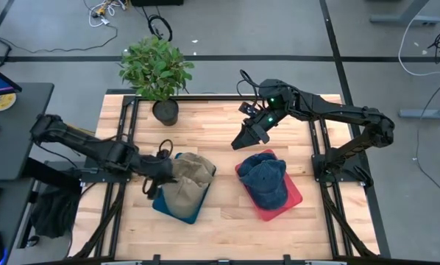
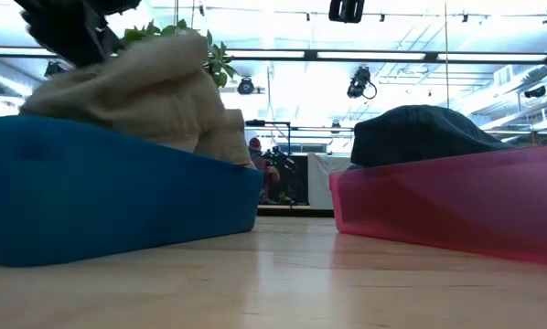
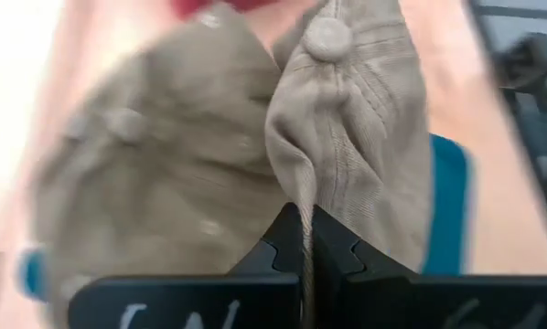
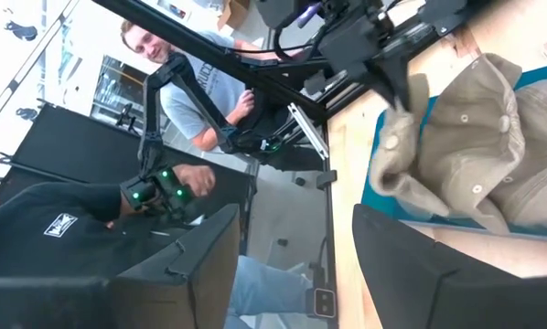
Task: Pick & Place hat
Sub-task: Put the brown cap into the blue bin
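A tan hat (image 1: 187, 177) is seen crumpled and bunched over a blue tray (image 1: 177, 207), one fold pinched in the left pincer (image 1: 161, 171). A dark blue hat (image 1: 266, 179) is laid, crown up, on a red tray (image 1: 290, 199) beside it.

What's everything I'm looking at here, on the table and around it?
tan hat: one, beige, lying on the blue tray, pinched by the left gripper
blue tray: one, blue, left half of the table
blue hat: one, dark blue, resting on the red tray
red tray: one, red, right half of the table
potted plant: one, green leaves in a dark pot, far edge of the table
table: one, light wood
people: at least two, in the room beyond the table
left gripper: one, dark, shut on the tan hat
right gripper: one, dark, open, above the table behind the red tray
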Tool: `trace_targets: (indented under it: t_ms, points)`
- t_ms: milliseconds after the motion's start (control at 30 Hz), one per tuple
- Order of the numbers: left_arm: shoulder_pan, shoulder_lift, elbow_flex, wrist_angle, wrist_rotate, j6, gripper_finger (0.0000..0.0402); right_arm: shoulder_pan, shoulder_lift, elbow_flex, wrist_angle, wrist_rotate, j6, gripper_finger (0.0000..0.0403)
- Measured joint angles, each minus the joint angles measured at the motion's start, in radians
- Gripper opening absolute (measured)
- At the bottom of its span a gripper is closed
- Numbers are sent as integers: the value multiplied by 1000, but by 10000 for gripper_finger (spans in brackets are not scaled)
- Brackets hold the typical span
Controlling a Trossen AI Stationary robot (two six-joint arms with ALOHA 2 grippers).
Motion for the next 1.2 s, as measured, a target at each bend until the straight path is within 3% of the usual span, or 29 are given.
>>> trace_targets:
  t_ms: [200, 500, 900, 1200]
  points:
    - [68, 6, 0, -2, -78, 65, 2, 0, 0, 0, 1, 1, 5, 215]
    - [151, 6, 0, 41, -78, 139, 10, 0, 0, 0, 0, 12, -5, 215]
    - [117, 10, 0, -6, -11, 79, 8, 0, 0, 0, -1, 12, -21, 215]
    - [116, 118, 0, 22, -19, 29, 12, 0, 0, 0, -4, 18, -45, 215]
